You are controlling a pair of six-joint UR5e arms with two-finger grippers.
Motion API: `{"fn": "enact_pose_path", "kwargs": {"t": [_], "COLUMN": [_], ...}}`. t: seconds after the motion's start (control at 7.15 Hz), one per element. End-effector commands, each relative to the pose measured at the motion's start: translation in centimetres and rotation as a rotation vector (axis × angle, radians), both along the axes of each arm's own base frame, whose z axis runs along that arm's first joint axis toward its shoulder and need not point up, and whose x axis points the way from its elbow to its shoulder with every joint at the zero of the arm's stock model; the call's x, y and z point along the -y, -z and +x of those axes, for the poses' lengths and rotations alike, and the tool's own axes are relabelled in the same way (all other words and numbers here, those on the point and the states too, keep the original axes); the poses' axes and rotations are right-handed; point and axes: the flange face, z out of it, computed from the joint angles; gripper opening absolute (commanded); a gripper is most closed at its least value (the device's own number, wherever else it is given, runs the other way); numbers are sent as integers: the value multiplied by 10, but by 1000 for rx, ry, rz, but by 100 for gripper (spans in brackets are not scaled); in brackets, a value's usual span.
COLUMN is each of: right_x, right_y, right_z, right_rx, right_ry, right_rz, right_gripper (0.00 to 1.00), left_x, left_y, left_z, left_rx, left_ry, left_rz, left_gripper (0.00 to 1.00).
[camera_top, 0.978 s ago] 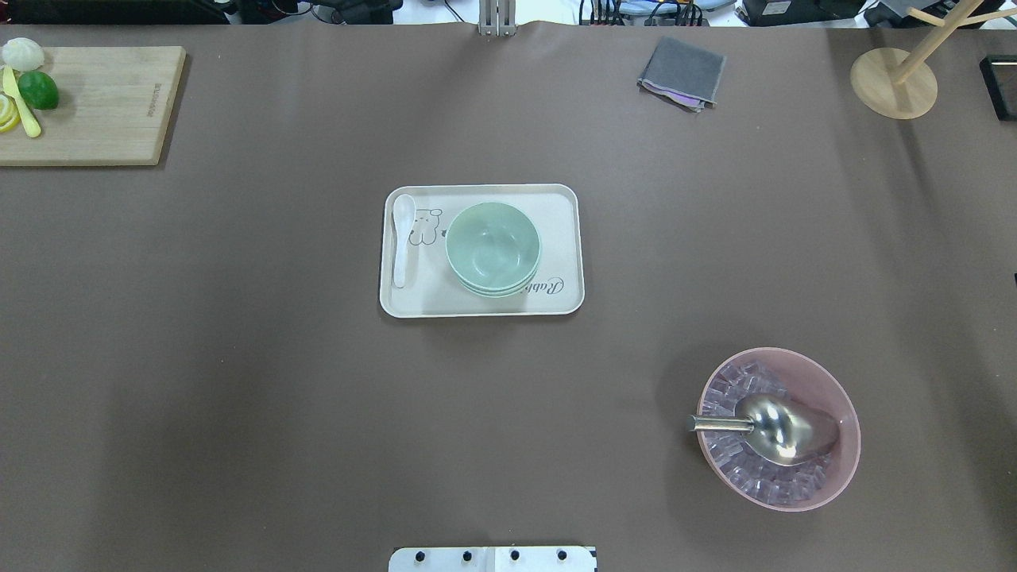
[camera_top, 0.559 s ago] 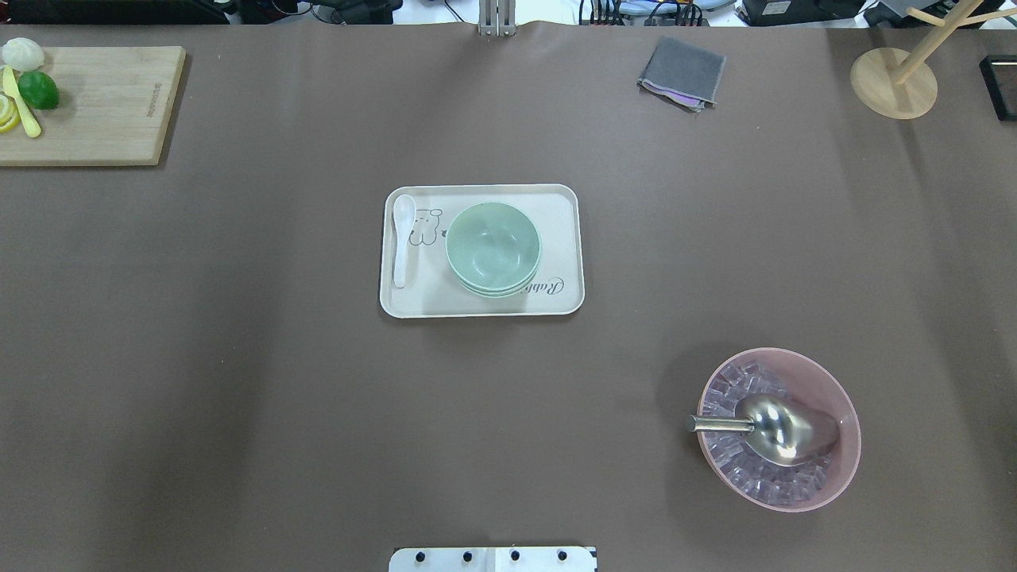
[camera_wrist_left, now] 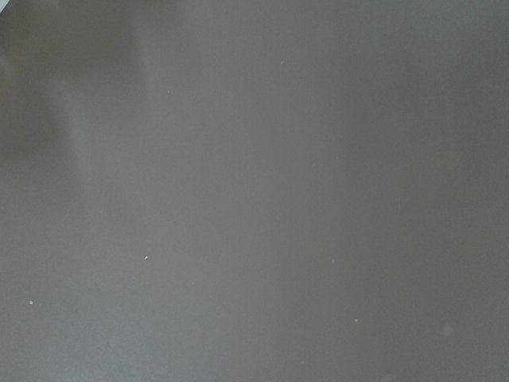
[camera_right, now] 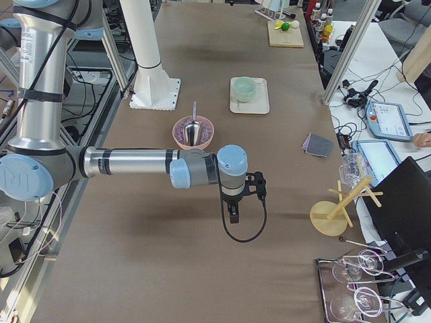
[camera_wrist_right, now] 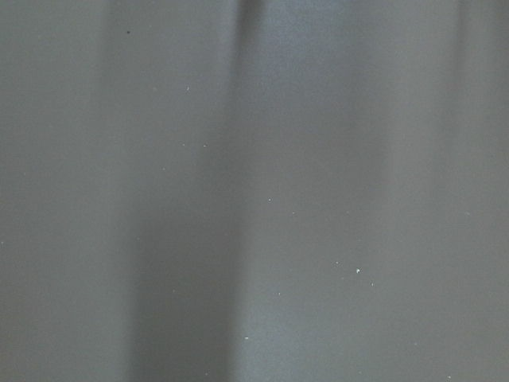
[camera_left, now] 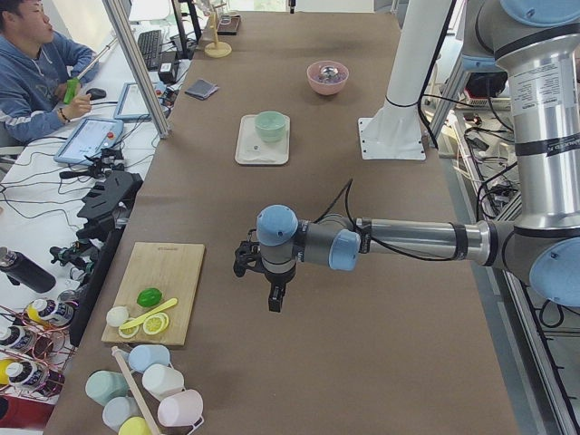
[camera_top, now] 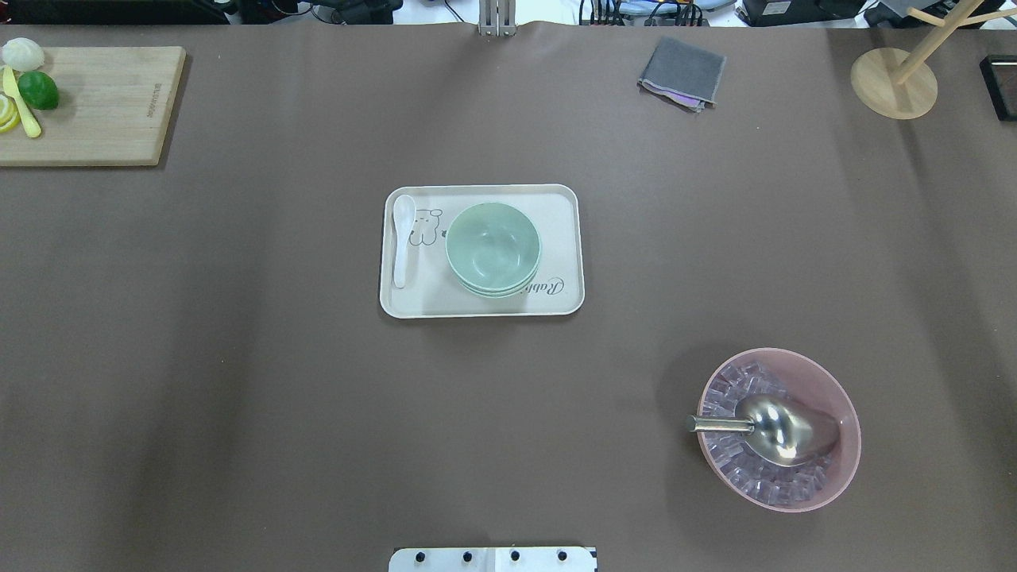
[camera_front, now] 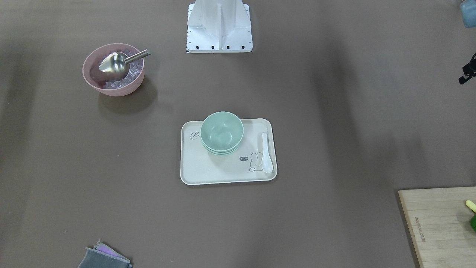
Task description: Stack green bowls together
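The three green bowls (camera_top: 493,246) sit nested in one stack on the right half of a cream tray (camera_top: 477,308) at the table's middle. The stack also shows in the front-facing view (camera_front: 222,132) and both side views (camera_left: 269,125) (camera_right: 245,88). My left gripper (camera_left: 275,301) hangs over bare table far to the left, near the cutting board. My right gripper (camera_right: 234,215) hangs over bare table far to the right. Both are away from the bowls. I cannot tell whether either is open or shut. Both wrist views show only brown table.
A white spoon (camera_top: 401,238) lies on the tray's left side. A pink bowl (camera_top: 844,469) with ice and a metal scoop (camera_top: 783,429) stands at the near right. A cutting board (camera_top: 103,103) with fruit, a grey cloth (camera_top: 682,73) and a wooden stand (camera_top: 894,83) lie at the far edge.
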Motion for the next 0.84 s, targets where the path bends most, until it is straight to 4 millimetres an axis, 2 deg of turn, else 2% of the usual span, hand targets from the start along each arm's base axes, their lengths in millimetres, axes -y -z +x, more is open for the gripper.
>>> {"fn": "enact_pose_path", "kwargs": {"t": [0.0,0.14,0.28,0.42,0.56,0.7], "right_x": [8,11,22,19,16,19], "right_y": [6,9,12,14,11,19], "right_z": [-4,-3,-8,-8,-4,-2], "right_rx": [-11,-15,-16,-20,-18,-10], "right_ry": [8,6,15,14,5,0], "right_rz": [-13,-15,-10,-20,-29,-21], "right_gripper": [100,100,100,100,100,100], "left_x": [-1,9,10,10,14,15], "left_y": [14,5,6,18,21,21], "left_z": [-10,-8,-11,-11,-11,-11], "left_rx": [-19,-14,-18,-22,-21,-23], "left_ry": [53,47,50,59,57,54], "left_rz": [-4,-11,-4,9,20,24], "left_gripper": [98,98,98,98,98,98]}}
